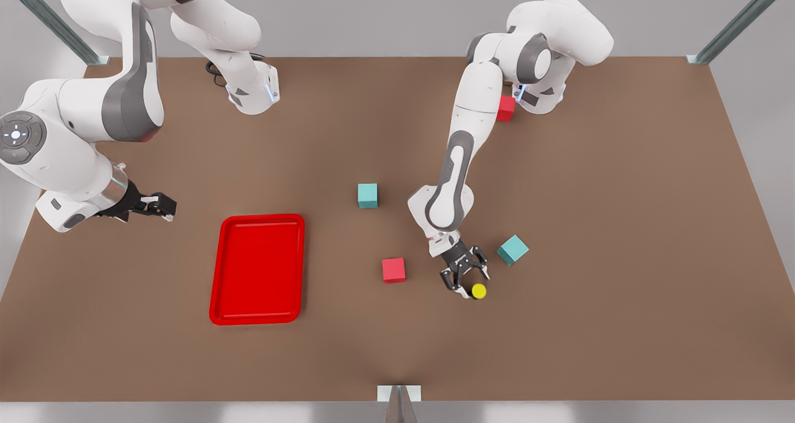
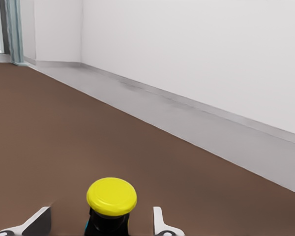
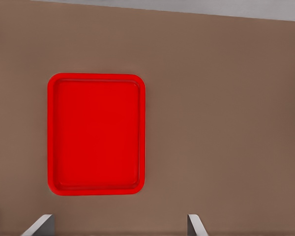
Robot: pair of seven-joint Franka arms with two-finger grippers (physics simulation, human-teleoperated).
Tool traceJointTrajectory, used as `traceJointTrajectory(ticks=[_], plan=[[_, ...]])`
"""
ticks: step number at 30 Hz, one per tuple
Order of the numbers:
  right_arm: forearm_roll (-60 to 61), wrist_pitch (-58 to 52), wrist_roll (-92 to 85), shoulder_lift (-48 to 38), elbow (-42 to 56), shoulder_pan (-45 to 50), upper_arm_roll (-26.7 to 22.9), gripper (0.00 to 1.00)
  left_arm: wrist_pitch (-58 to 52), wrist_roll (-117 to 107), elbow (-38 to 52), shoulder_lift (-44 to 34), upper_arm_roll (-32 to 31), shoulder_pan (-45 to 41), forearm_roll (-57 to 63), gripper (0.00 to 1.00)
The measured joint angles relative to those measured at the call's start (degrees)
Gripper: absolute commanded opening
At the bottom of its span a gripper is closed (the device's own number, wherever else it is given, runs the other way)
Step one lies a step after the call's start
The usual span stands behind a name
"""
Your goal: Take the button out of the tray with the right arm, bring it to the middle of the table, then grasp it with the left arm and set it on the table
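Right of centre, near side of brown surface (image 1: pixel 621 286): yellow-capped button (image 1: pixel 479 291) between spread fingers of left claw (image 1: pixel 464 278), apparently resting down. Placing step; next, lift clear. Right claw (image 1: pixel 163 206) open, waiting left of empty red tray (image 1: pixel 257 269).

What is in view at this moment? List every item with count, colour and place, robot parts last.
button: one, yellow cap on dark base, on the table between the open left gripper's fingers
tray: one, bright red, toward the front view's left
teal cubes: two, one mid-table, one beside the left gripper
red cubes: two, one right of the tray, one by the far arm base
table: one, brown
left gripper: black, open, at the button
right gripper: black, open, near the tray, waiting
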Motion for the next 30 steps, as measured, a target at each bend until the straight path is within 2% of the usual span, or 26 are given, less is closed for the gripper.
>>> traceJointTrajectory(ticks=[11,14,15,17,19,21,22,23,24,25,26,28,30], plan=[[0.0,0.0,0.0,0.0,0.0,0.0,0.0,1.00,0.0,-4.5,-0.6,-1.6,2.0,-0.3,2.7,1.00],[0.0,0.0,0.0,0.0,0.0,0.0,0.0,1.00,0.2,-2.6,-5.0,-10.6,2.4,-0.4,3.6,1.00],[0.0,0.0,0.0,0.0,0.0,0.0,0.0,1.00,0.3,-0.4,-5.7,-15.3,2.4,-0.3,0.1,1.00],[0.0,0.0,0.0,0.0,0.0,0.0,0.0,1.00,-1.7,7.2,-3.1,-22.7,3.4,-0.2,-15.6,1.00],[0.0,0.0,0.0,0.0,0.0,0.0,0.0,1.00,-9.5,18.5,5.9,-24.9,7.5,1.4,-38.5,1.00],[0.0,0.0,0.0,0.0,0.0,0.1,0.0,1.00,-22.1,31.2,17.1,-25.7,8.9,5.4,-55.7,1.00],[0.0,0.0,0.0,0.0,-0.1,0.1,0.0,1.00,-28.0,37.5,20.7,-28.2,7.1,8.8,-61.3,1.00],[0.0,0.0,0.0,0.1,-0.1,0.2,0.0,1.00,-33.1,43.5,22.4,-32.9,-3.5,18.2,-63.8,1.00],[0.0,0.0,0.0,0.2,-0.1,0.2,0.0,1.00,-37.4,49.1,22.1,-38.0,-16.7,28.2,-63.4,1.00],[0.0,-0.1,0.0,0.3,0.0,0.0,0.0,1.00,-40.6,54.5,19.7,-43.3,-24.3,33.8,-62.7,1.00],[0.0,-0.1,0.0,0.3,0.0,-0.1,0.0,1.00,-42.8,59.6,15.9,-48.3,-28.2,36.7,-62.3,1.00],[0.1,-0.1,0.0,0.3,0.1,-0.3,0.0,1.00,-43.8,68.9,3.9,-56.0,-31.2,38.9,-61.6,1.00],[0.1,-0.1,0.0,0.4,0.1,-0.3,0.0,1.00,-42.9,77.8,-3.4,-57.4,-32.0,39.3,-61.7,1.00]])
